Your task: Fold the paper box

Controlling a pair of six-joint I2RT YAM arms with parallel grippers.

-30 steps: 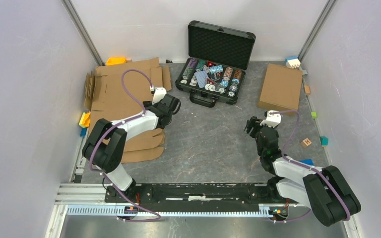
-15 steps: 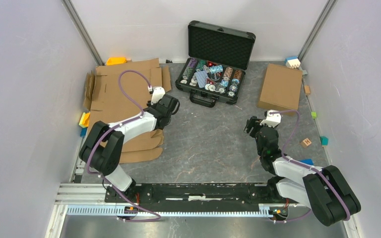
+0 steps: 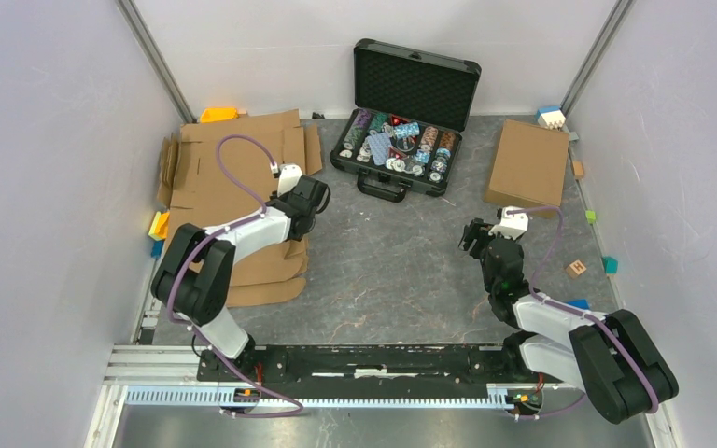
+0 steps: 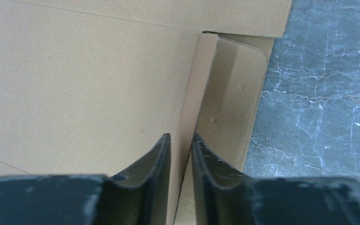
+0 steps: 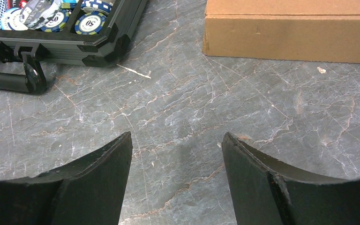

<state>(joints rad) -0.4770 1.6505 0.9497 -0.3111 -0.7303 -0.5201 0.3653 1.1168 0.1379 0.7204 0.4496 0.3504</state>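
Field notes, remote station.

- The unfolded brown corrugated cardboard paper box [image 3: 219,168] lies mostly flat at the far left of the grey marbled tabletop [image 3: 383,271], close to the left wall.
- My left gripper [image 3: 306,194] is at the paper box's right edge. In the wrist view its two black fingers [image 4: 157,154] are nearly together, clamped on the thin edge of a narrow side flap [image 4: 229,93]. That flap is tilted up off the sheet beside it.
- My right gripper [image 5: 176,140] hovers over bare tabletop, well apart from the paper box. Its jaws are spread wide with nothing between them.
- Beyond it, an open black hard case [image 3: 417,89] of coloured poker chips sits at the far middle.
- A closed brown cardboard carton [image 3: 527,166] rests at the far right.
- A small wooden cube [image 3: 576,269] is near the right wall.
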